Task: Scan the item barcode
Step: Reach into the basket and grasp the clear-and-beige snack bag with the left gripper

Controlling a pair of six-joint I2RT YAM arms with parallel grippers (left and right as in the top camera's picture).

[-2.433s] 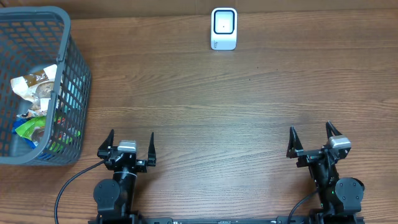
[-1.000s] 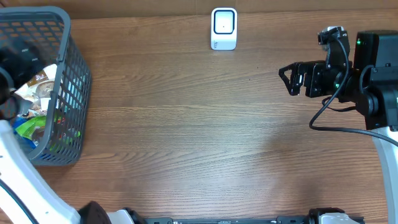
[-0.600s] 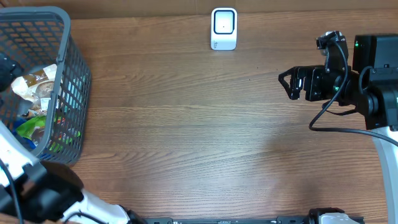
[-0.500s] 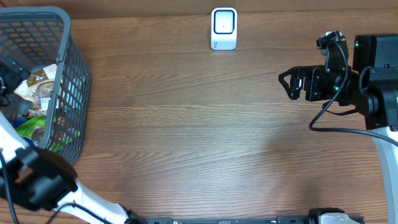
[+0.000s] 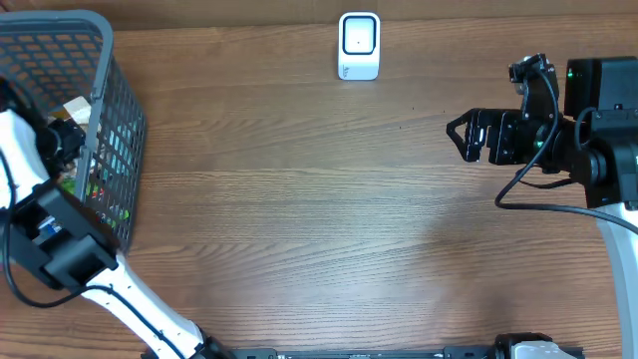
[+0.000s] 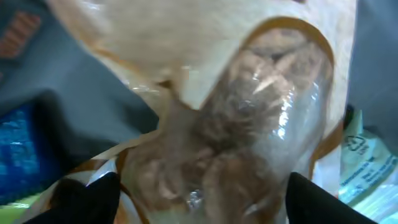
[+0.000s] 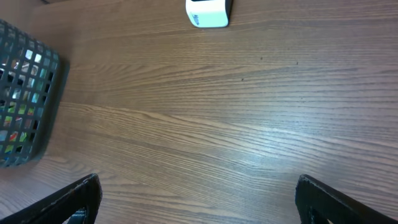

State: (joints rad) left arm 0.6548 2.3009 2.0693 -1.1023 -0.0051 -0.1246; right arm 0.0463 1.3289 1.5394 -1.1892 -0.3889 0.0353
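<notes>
Containers: 1 grey mesh basket, upright at the table's far left corner. Contents seen from the left wrist cam: snack pouch, tan w/ clear window showing brown pieces, fills most of the view; blue packet partly under it on one side; white-and-green packet w/ recycling mark on the other. At least 3 packets. No barcode can be made out.

Left arm reaches over the basket rim, so most contents are hidden from overhead. Left gripper is inside the basket, fingers apart either side of the pouch. Whether they pinch it: cannot tell.

Scanner: 1 unit, white, upright at the far edge centre, well apart from the basket. Bare wood between them.

Right gripper: above the table's right side, jaws wide apart, nothing between them. Its cam shows scanner and basket, both far off.
</notes>
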